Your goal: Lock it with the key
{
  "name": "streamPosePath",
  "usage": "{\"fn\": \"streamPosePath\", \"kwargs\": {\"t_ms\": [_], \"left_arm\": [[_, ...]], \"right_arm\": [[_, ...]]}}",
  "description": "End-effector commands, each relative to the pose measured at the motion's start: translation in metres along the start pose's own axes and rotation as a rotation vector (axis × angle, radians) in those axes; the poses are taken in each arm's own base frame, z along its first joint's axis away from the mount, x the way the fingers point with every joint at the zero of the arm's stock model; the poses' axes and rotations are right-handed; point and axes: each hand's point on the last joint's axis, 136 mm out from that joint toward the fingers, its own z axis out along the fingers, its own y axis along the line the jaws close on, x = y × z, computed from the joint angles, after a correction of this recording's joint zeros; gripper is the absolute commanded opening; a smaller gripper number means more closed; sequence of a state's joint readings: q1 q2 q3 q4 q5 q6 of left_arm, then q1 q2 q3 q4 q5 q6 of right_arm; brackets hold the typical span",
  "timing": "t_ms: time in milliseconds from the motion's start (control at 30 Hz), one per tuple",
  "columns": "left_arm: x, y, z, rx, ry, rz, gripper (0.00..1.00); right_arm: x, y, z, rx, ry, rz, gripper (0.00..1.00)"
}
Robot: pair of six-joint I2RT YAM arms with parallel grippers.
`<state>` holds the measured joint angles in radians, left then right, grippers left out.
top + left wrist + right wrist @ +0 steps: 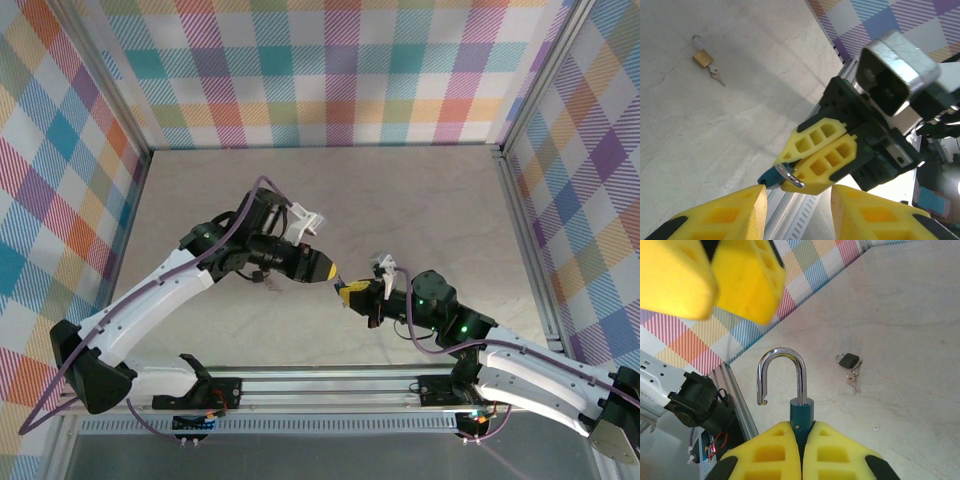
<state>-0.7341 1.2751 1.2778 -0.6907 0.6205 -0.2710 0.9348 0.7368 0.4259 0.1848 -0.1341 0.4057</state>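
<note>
Tabletop of pale material with faint stone-like veins forms the floor of a booth walled on three sides by pastel plaid panels. Bare aluminium frame posts run along its edges, and a slotted aluminium rail crosses the near side.

Above the middle of this surface the right gripper is clamped on a teal-bodied padlock. Its silver steel shackle stands open, the short leg clear of the body.

Just beside the padlock hangs the left gripper, its yellow fingers parted with nothing between them.

Well apart from the padlock, flat on the pale top, lie a small brass padlock with a key and a small black padlock with a bunch of keys. I cannot tell which key fits the teal one.
</note>
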Motion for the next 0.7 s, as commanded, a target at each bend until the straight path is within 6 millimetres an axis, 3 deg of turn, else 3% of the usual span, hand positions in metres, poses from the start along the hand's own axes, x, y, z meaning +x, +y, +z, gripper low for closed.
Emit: {"fn": "streamPosePath", "kwargs": {"t_ms": [0, 333, 667], "left_arm": [[0.002, 0.002, 0.002, 0.023, 0.016, -0.005, 0.38], [0.008, 0.002, 0.016, 0.058, 0.064, -0.024, 0.37], [0.021, 0.007, 0.012, 0.033, 0.1, 0.023, 0.32]], "right_arm": [[-0.012, 0.008, -0.005, -0.031, -0.035, -0.031, 0.0], [-0.012, 0.008, -0.006, -0.032, -0.041, -0.037, 0.0], [-0.012, 0.011, -0.007, -0.046, -0.036, -0.036, 0.0]]}}
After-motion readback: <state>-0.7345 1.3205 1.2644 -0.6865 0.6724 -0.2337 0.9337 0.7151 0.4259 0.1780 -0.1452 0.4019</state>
